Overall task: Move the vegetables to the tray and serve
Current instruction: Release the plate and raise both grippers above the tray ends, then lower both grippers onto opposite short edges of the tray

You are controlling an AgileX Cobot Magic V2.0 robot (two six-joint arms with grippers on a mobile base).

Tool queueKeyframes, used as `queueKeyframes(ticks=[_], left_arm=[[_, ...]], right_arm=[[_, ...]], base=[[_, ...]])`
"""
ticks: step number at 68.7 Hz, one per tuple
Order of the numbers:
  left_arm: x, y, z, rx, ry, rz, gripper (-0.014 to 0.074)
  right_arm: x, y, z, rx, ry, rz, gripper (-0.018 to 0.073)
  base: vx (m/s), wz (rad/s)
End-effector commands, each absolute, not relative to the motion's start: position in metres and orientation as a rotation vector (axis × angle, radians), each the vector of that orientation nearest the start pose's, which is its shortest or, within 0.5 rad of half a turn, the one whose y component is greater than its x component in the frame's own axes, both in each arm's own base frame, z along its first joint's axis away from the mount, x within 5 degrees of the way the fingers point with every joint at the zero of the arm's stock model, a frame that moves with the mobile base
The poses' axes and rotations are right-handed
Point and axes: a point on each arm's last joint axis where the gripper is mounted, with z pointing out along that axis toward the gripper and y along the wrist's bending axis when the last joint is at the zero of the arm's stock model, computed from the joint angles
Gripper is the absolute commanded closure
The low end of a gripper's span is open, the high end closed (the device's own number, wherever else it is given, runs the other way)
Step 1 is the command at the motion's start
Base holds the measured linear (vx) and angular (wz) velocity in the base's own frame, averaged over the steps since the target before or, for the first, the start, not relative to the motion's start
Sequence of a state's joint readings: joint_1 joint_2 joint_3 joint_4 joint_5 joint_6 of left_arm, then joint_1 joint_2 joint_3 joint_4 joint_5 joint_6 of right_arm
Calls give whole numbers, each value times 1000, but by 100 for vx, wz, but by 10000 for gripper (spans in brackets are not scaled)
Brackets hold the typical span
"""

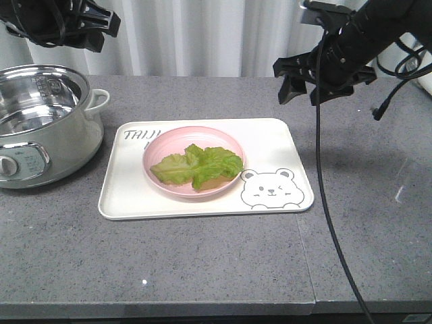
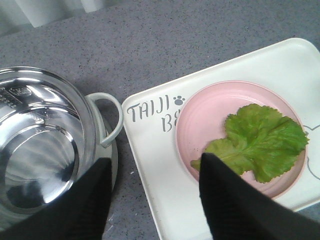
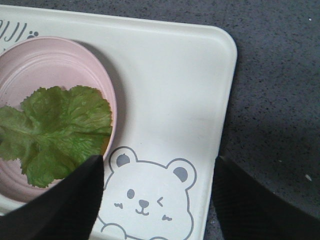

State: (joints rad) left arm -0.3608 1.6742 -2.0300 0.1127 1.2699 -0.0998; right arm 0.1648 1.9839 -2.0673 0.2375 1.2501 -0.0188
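Note:
The vegetables are green lettuce leaves lying in a round pink plate that stands on the cream tray with the bear drawing. My left gripper hovers open and empty above the tray's left edge, between pot and plate, with the vegetables to its right. The right gripper hangs open and empty high over the tray's bear corner, the vegetables to its left. In the front view the right gripper sits above the tray's far right corner.
A steel electric pot with a pale green shell and side handle stands left of the tray, lid off, nothing visible in the pot. A black cable hangs from the right arm past the tray's right edge. Grey counter surrounds the tray.

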Motion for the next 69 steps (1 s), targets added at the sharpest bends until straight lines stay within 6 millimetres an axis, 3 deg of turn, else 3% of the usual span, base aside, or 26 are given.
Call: queueKeyframes(ticks=[1,17,25,32,42,48,69], left_arm=[[315,-103,478,252,2324,-118,221],[326,-97,418,210,2541,-103,221],[326,-97,398,217,2610,-90,221],[326,-97,392,207,2632,-86,221],[326,-97,391,177,2639,-94,221],[327,-98,391,152,2637,-100,221],[340,-102,370,88,2706,-97,221]], right_arm=[[404,85,391,-164,2583,385,99],[404,85,390,-125,2589,393,117],[405,85,389,-122,2592,387,117],[405,84,380,-114,2624,376,117],[404,82,346,-160,2740,334,117],[404,78,336,-149,2775,266,117],[404,71,333,-143,2783,211,117]], base=[[0,0],[0,0],[0,0],[0,0],[0,0],[0,0],[0,0]])
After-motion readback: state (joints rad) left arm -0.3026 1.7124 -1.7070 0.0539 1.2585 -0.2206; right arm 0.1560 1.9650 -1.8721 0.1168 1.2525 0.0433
